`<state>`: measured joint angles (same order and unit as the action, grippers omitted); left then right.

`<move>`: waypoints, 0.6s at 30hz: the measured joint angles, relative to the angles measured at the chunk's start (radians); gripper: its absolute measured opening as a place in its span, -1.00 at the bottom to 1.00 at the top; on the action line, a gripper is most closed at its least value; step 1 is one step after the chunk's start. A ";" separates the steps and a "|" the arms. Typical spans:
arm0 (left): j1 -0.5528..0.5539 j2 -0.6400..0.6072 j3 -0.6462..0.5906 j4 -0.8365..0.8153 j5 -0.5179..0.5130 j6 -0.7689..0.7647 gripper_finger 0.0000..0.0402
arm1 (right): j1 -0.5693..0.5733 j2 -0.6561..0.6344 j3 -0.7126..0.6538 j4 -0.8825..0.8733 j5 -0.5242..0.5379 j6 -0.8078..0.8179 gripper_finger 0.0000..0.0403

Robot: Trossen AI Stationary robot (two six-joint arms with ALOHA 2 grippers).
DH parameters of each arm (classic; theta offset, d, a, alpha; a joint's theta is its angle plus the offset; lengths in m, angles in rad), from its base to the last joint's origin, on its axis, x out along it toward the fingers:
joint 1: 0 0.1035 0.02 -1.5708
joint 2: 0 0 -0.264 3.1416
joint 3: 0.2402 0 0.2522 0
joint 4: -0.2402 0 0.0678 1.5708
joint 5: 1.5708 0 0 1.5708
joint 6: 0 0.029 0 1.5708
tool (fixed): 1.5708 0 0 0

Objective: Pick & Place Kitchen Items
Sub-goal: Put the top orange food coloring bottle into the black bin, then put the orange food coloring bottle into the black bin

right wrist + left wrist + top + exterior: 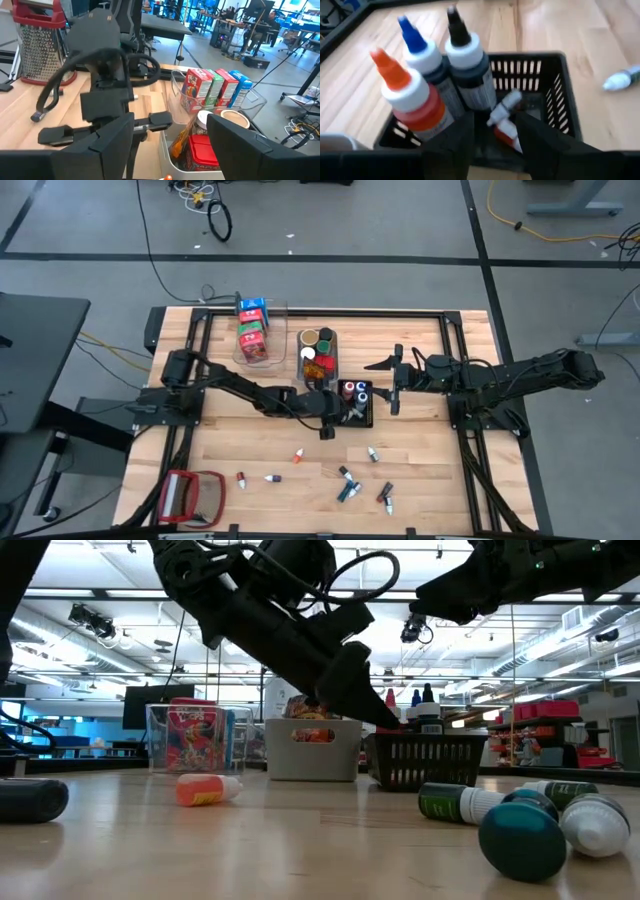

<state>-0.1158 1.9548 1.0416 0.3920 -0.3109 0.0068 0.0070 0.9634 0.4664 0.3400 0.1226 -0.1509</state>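
A black slatted bin [530, 56] holds three upright bottles with an orange cap [410, 95], a blue cap [422, 52] and a black cap [465, 50]. My left gripper [495, 145] reaches slanting down into this bin [371, 416], its fingers apart. A small red bottle with a white cap [503, 116] lies tilted inside the bin, in the gap between the fingertips. My right gripper [386, 385] hovers open just right of the bin, holding nothing. Several small bottles [345, 476] lie loose on the table's near part. My left gripper has its fingers on either side of the small red bottle's body [509, 135], coming slanting down from the table's left. Whether a finger touches the bottle I cannot tell. The bottle leans inside the bin, its white cap up.
A clear bin [275, 310] with coloured cartons and a pale bin [335, 340] with jars and tins stand behind the black bin. A red-framed grater [195, 495] lies at the near left corner. Loose bottles [520, 835] lie close to the low camera.
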 joint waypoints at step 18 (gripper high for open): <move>-0.084 -0.209 0.000 -0.378 0.097 -0.560 -0.21 | 0.000 0.000 0.000 -0.004 0.000 -0.015 0.30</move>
<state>-0.1997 1.7458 1.0416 0.0136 -0.2143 -0.5530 0.0071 0.9634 0.4664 0.3362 0.1226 -0.1658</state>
